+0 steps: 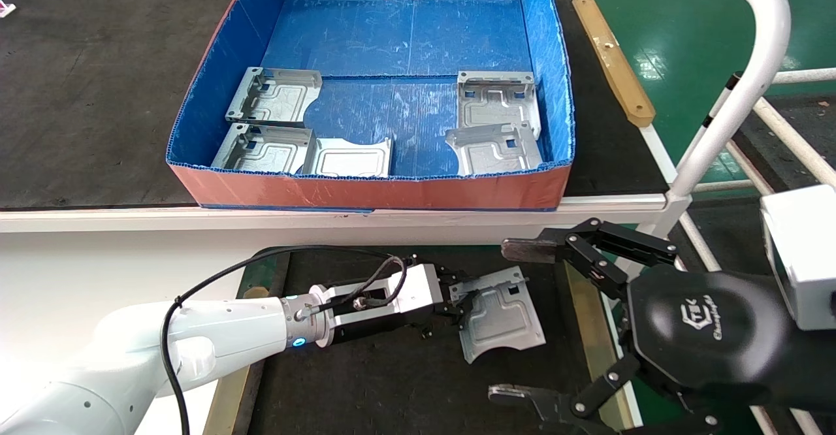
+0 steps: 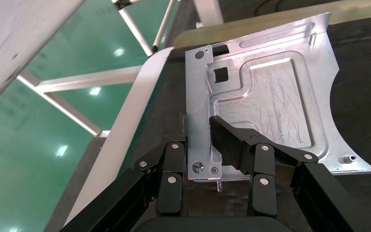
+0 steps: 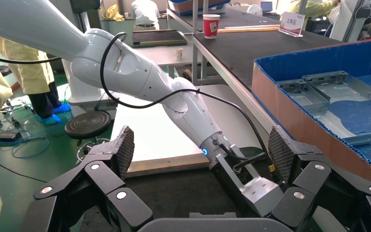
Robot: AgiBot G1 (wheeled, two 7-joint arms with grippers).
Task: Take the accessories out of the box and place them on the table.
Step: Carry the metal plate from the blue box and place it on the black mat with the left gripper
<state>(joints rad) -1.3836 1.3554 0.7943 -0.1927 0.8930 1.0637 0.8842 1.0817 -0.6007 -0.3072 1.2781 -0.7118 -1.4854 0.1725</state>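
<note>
My left gripper [image 1: 460,301] is shut on the edge flange of one silver plate [image 1: 501,314], low over the dark mat of the table [image 1: 392,383]. In the left wrist view one finger [image 2: 227,140] presses on the plate [image 2: 270,92] and the other sits at its outer edge, with the gripper [image 2: 200,128] closed around the flange. Several more plates lie in the blue box [image 1: 366,193]: three at its left front [image 1: 274,95] and two at its right front [image 1: 496,102]. My right gripper [image 1: 519,322] is open and empty beside the held plate; it also shows in the right wrist view [image 3: 202,152].
The box stands on a raised black surface with a white rail [image 1: 457,216] just behind the table. Tan wooden strips [image 1: 591,343] flank the mat. A white tube frame [image 1: 738,95] rises at the right. The left arm [image 3: 193,116] reaches across in front of the right gripper.
</note>
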